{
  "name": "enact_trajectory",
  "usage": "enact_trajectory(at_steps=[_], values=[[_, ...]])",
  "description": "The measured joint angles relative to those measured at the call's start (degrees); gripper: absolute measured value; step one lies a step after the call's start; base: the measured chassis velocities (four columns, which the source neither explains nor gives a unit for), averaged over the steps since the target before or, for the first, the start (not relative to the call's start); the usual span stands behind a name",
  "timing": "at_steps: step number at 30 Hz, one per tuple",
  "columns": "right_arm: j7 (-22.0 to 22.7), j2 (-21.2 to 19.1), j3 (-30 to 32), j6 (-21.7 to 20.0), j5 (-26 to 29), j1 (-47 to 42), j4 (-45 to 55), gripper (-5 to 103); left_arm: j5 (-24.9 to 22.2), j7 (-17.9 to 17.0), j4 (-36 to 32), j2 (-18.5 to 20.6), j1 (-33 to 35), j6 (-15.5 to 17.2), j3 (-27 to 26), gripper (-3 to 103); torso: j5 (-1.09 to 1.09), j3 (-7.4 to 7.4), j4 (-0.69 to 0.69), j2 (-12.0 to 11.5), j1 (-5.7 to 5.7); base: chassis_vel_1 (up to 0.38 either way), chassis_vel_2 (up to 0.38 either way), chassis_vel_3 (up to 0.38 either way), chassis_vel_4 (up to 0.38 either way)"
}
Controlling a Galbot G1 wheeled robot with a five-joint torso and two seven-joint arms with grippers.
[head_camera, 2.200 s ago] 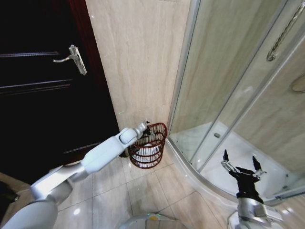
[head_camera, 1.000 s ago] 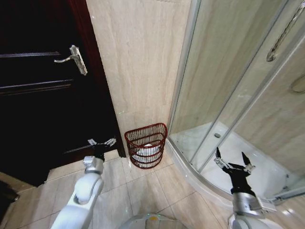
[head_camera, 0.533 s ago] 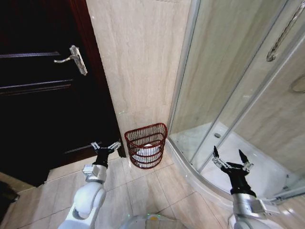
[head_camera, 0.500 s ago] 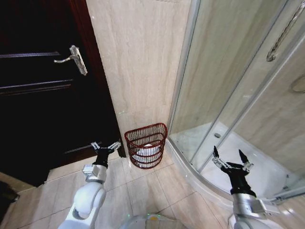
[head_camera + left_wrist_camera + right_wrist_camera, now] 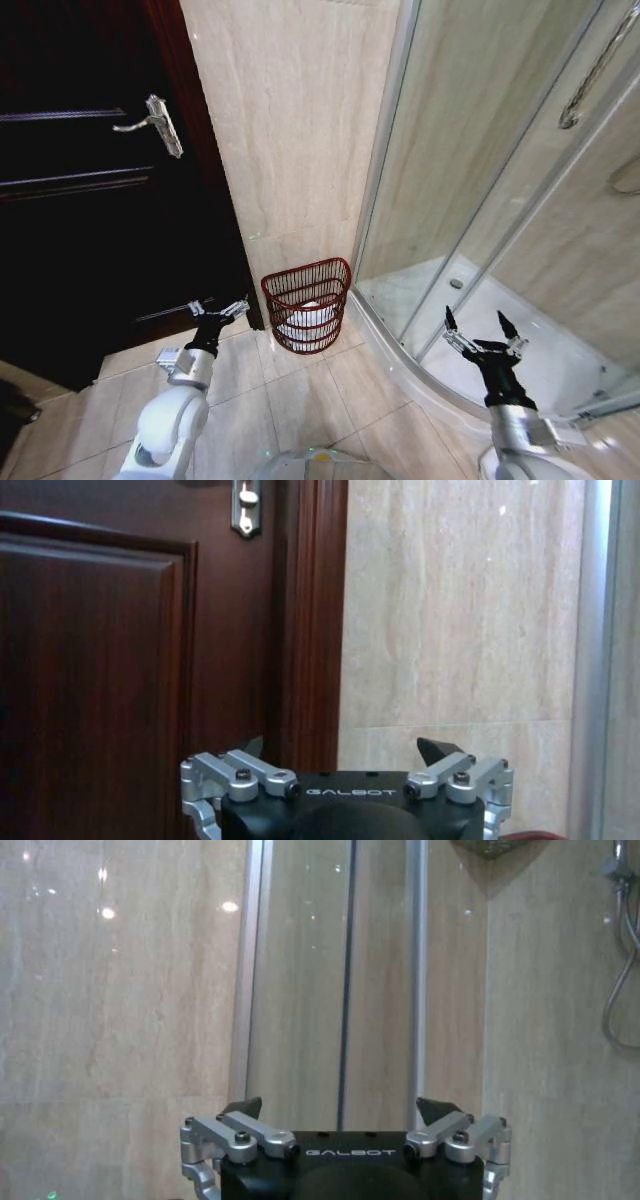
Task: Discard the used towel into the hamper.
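A white towel (image 5: 303, 319) lies inside the dark red wire hamper (image 5: 308, 304), which stands on the tiled floor (image 5: 300, 400) against the marble wall, between the dark wooden door (image 5: 90, 200) and the glass shower enclosure (image 5: 500, 200). The left tool (image 5: 218, 312) hovers beside the hamper, spread wide and empty; the right tool (image 5: 484, 333) hangs wide and empty by the shower. The discard appears complete, with nothing evidently left to do.
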Motion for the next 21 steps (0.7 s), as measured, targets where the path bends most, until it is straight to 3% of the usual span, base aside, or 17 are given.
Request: enact_trajectory(at_steps=[21], values=[[1.0,1.6,-0.1,0.5,0.1,-0.7,0.6,100,2.5,0.1,-0.8,1.5,1.6,-0.6,2.1,100,0.0,0.0,0.0,0.0,0.0,0.0,0.0,0.0,0.0]])
